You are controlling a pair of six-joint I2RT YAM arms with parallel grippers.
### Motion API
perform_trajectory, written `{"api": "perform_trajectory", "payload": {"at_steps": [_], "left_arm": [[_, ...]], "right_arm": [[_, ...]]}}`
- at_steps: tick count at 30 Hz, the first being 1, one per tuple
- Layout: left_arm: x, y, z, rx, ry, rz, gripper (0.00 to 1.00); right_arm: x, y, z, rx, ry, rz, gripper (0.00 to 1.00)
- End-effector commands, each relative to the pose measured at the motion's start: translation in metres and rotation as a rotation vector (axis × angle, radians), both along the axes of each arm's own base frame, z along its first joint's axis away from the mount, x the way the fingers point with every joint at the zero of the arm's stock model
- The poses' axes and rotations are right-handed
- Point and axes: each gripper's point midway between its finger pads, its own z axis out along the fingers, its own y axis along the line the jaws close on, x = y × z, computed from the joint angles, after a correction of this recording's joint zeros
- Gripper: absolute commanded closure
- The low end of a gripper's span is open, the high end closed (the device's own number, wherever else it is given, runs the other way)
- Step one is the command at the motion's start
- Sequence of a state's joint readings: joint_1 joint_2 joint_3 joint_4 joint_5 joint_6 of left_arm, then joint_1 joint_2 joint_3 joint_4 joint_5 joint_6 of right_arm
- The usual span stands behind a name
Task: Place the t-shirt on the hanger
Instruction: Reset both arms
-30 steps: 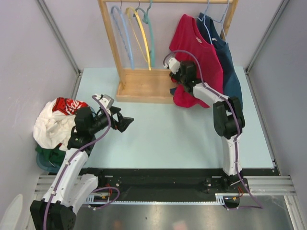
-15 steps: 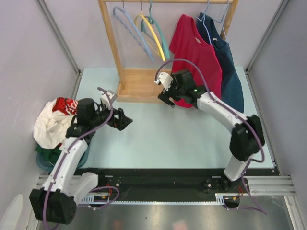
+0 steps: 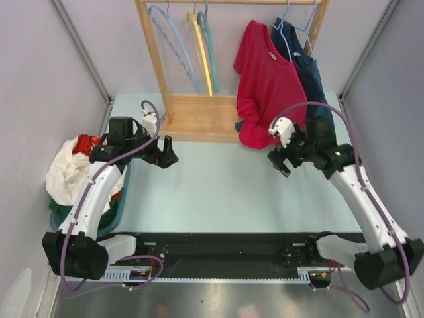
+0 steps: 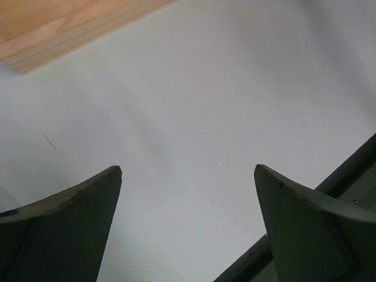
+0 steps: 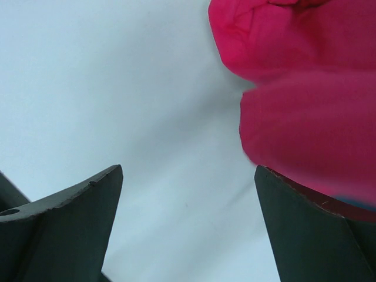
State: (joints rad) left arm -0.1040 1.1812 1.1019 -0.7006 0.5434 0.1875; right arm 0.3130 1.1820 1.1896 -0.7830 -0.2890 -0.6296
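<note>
From my station I see the crimson t-shirt [image 3: 268, 79] hanging on the wooden rack [image 3: 199, 118]. Its soft cotton drapes down, and the bunched lower hem reaches the rack's plank base. A thin pale wire hanger [image 3: 283, 18] rises from the neck area to the rail, though I cannot make out how it sits inside the shoulders. Just beside it, on the right, hangs one dark teal-blue shirt [image 3: 313, 79], so there are two garments on the rail. Further left hang three bare hangers: a sky-blue notched one [image 3: 173, 50], a yellow one [image 3: 202, 56] and a teal one [image 3: 210, 46]. The right gripper [image 3: 278, 159] hovers over the smooth, pale table [image 3: 218, 189] just below the red hem, its two dark wedge-shaped fingers [image 5: 64, 229] spread wide with nothing between them. In its wrist view, blurred red folds fill the upper right corner. The left gripper [image 3: 167, 159] is equally wide and empty, near the rack's wooden corner. A crumpled white-and-red garment [image 3: 69, 169] lies heaped at the far left.
</note>
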Motion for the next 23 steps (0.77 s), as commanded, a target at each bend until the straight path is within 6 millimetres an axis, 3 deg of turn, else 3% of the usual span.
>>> {"api": "perform_trajectory", "payload": {"at_steps": [1,5,6,10,13,15,23], "left_arm": [[0.006,0.009,0.024,-0.030,-0.067,0.128,0.00],[0.002,0.018,0.027,-0.016,-0.077,0.190,0.00],[-0.002,0.022,0.034,-0.006,-0.115,0.204,0.00],[-0.022,0.030,0.029,0.034,-0.171,0.197,0.00],[-0.031,0.038,0.040,0.057,-0.255,0.217,0.00],[-0.031,0.046,0.045,0.071,-0.274,0.246,0.00],[-0.027,0.063,0.050,0.086,-0.289,0.335,0.00]], "right_arm": [[-0.029,-0.015,0.049,0.103,-0.108,-0.055,0.01],[-0.040,-0.026,0.065,0.205,-0.130,-0.201,0.00],[-0.038,-0.038,0.066,0.231,-0.124,-0.261,0.00],[-0.052,-0.050,0.065,0.327,-0.106,-0.332,0.00],[-0.060,-0.058,0.066,0.366,-0.108,-0.376,0.01],[-0.062,-0.071,0.070,0.394,-0.121,-0.441,0.00],[-0.073,-0.074,0.075,0.486,-0.112,-0.495,0.00]]}}
